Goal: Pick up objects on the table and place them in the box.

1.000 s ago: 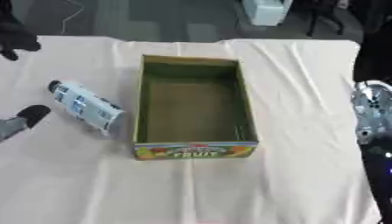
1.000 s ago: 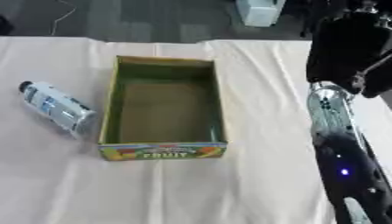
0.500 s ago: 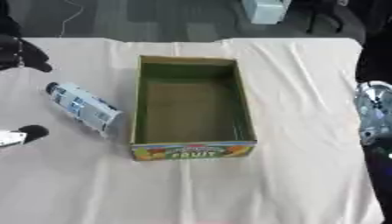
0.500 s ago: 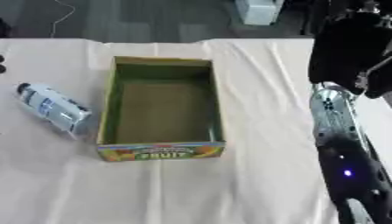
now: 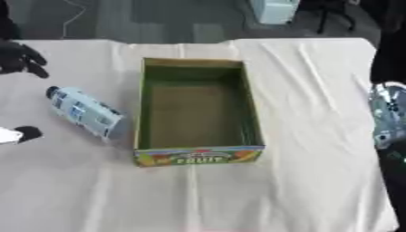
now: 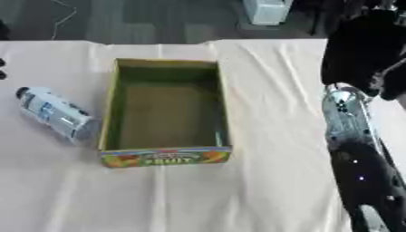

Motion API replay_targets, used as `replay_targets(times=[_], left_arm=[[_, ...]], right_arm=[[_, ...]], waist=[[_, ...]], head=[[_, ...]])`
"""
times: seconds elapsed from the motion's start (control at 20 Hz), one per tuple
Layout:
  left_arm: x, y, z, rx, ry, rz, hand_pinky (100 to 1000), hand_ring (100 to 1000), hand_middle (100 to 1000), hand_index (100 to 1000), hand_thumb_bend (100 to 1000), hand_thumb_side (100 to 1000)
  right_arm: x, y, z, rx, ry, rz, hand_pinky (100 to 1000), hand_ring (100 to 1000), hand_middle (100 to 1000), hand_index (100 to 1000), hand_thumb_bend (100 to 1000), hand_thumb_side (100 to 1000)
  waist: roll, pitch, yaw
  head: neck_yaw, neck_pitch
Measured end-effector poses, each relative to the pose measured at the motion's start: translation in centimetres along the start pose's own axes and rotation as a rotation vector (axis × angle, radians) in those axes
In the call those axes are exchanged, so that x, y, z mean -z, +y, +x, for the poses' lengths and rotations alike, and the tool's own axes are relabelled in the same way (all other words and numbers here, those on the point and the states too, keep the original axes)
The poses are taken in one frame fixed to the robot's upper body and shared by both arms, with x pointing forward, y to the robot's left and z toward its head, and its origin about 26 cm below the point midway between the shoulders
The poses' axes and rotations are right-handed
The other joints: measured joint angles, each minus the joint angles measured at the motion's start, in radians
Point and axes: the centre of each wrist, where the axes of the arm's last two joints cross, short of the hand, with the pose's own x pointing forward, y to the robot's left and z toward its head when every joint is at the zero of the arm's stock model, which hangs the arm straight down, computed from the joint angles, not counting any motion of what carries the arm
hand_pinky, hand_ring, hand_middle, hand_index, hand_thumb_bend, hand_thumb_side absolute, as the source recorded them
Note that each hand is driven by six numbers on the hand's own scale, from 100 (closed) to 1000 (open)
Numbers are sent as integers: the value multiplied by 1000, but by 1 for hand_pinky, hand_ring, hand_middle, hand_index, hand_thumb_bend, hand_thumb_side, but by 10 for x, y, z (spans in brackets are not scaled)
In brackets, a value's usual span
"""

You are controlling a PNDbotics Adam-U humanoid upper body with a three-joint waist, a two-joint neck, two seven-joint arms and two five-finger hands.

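Box point(image 5: 196, 113) sits open-topped around the middle of the counter point(image 5: 309, 181), which has a cream cloth over it w/ a few creases. It's green inside, nothing in it, and the near wall has a fruit print w/ "FRUIT" on it. Bottle point(image 5: 85, 112) is lying on its side just left of the box, not touching it afaict, dark cap pointing away from the box toward the far left, light body w/ a blue-ish label. So it's on the cloth, not in the box. Left robot hand point(image 5: 19, 58) is further left of the box and a bit past the bottle's cap end, up near the view's edge: black, fingers curled downward, holding nothing, clear of the bottle. There's also a small dark blob next to a white bit point(image 5: 17, 134) at the left edge, on the near side of the bottle, can't tell what that is. Right of the box, well apart from it, the right arm point(image 6: 357, 149) comes down the right edge, silver up top then black w/ little lights. Right robot hand point(image 6: 366, 54) is the black shape above it in the right eye view, beyond the box's far right corner; can't tell if its fingers are apart or together.
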Motion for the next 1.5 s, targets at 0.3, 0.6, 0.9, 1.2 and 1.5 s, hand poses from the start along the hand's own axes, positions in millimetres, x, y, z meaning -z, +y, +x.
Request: replay_targets(times=[0.3, 0.6, 0.9, 1.2, 1.5], left_arm=[[8, 2, -9, 15, 5, 9, 806, 847, 830, 839, 471, 635], [20, -4, -12, 31, -16, -21, 831, 890, 852, 843, 484, 629], [27, -14, -15, 43, -37, -52, 835, 899, 861, 854, 494, 623], [32, -24, -16, 59, -57, -74, 839, 911, 864, 862, 515, 607], [36, -30, -18, 88, -80, -103, 846, 921, 865, 868, 539, 596]], right_arm=[[4, 0, -1, 10, -7, 2, 292, 433, 485, 672, 100, 909], [9, 2, -4, 27, -12, 3, 294, 432, 484, 671, 100, 907], [18, 3, -6, 49, -24, 4, 296, 430, 483, 670, 100, 908], [24, 4, -8, 70, -30, 3, 297, 429, 482, 669, 100, 910], [27, 6, -11, 89, -37, -7, 298, 428, 482, 668, 100, 911]], waist=[[7, 2, -12], [15, 5, -28], [28, 9, -48], [37, 13, -62], [43, 14, -74]], head=[[8, 0], [21, 0], [52, 0], [76, 0], [89, 0]])
